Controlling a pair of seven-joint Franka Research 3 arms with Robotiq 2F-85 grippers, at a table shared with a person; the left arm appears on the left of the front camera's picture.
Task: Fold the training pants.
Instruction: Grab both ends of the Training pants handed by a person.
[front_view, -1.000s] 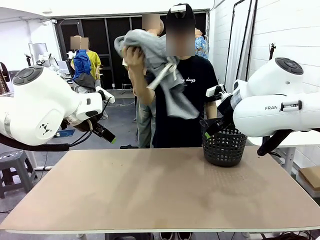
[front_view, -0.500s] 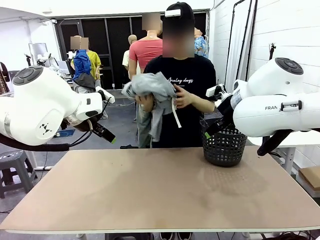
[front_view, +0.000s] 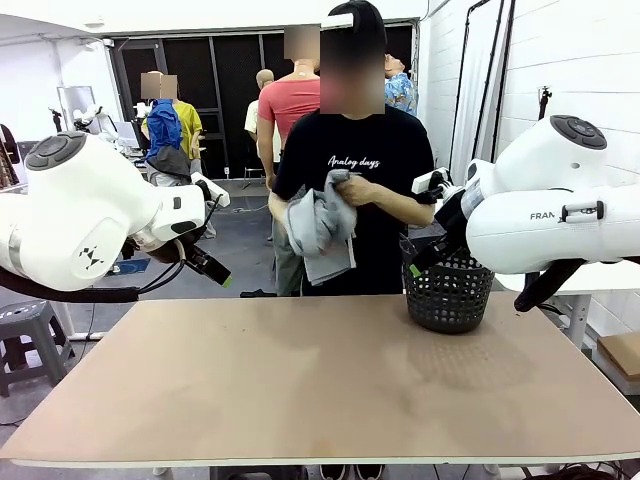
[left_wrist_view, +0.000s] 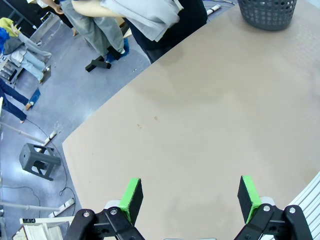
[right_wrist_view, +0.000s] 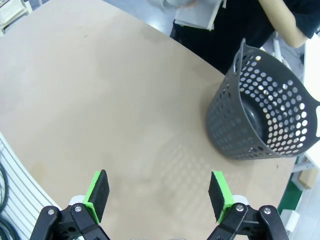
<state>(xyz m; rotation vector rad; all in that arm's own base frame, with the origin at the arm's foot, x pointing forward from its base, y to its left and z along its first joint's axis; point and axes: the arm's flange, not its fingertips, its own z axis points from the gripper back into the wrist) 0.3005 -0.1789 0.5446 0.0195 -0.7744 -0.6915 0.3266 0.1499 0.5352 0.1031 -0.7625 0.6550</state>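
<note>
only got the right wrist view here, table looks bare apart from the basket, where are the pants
Observer: The person at the far side holds the training pants bunched up at chest height, off the table.
Operator: ok and the left gripper, what's it doing
Observer: The left gripper is open, over bare tabletop on the left side, well away from the basket.

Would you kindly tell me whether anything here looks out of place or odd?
Nothing is spilled or damaged. The training pants are bunched in the person's hands, off the table; the black mesh basket stands upright.
</note>
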